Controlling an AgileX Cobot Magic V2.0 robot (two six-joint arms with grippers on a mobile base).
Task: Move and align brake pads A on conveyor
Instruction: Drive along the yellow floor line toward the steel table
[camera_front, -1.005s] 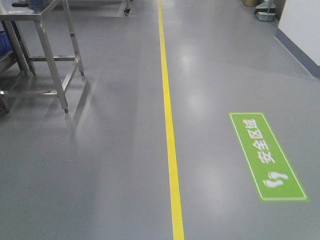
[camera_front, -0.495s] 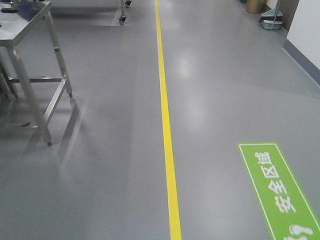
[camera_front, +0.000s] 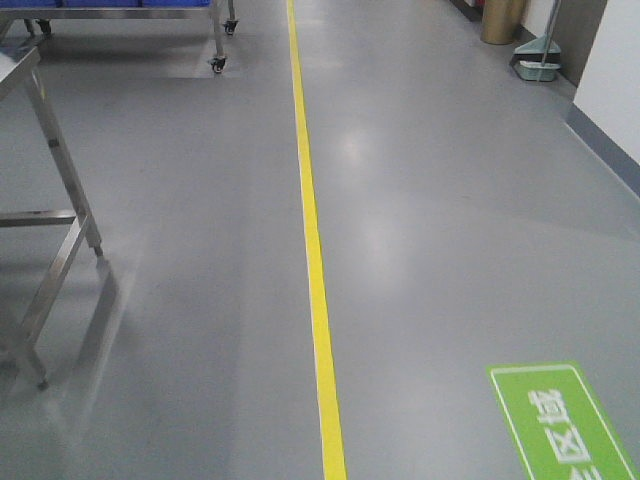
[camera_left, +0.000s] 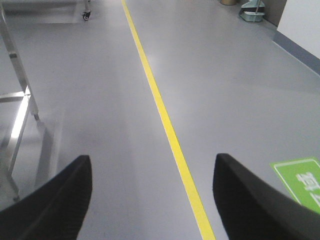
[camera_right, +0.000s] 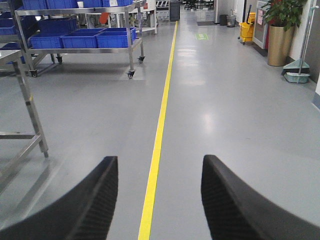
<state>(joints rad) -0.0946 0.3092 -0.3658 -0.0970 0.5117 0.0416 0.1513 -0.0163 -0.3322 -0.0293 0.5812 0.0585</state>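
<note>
No brake pads A and no conveyor show in any view; both are out of view. My left gripper (camera_left: 152, 162) is open, its black fingers wide apart over bare grey floor, with nothing between them. My right gripper (camera_right: 160, 162) is open too, empty, its ribbed fingers (camera_right: 227, 200) framing the yellow floor line (camera_right: 152, 170). Neither gripper appears in the front view.
The yellow line (camera_front: 312, 250) runs along the grey floor. A steel table's legs (camera_front: 60, 190) stand at the left. Behind it is a wheeled steel rack (camera_right: 82, 42) with blue bins. A green floor sign (camera_front: 560, 425) lies at lower right. A wall (camera_front: 610, 60), a brass planter (camera_right: 279, 45) and a dustpan (camera_front: 540, 68) are at the right.
The front view has advanced along the floor: the steel table slid to the left edge, the green sign dropped toward the bottom right, and the rack's blue bins came into view at the top.
</note>
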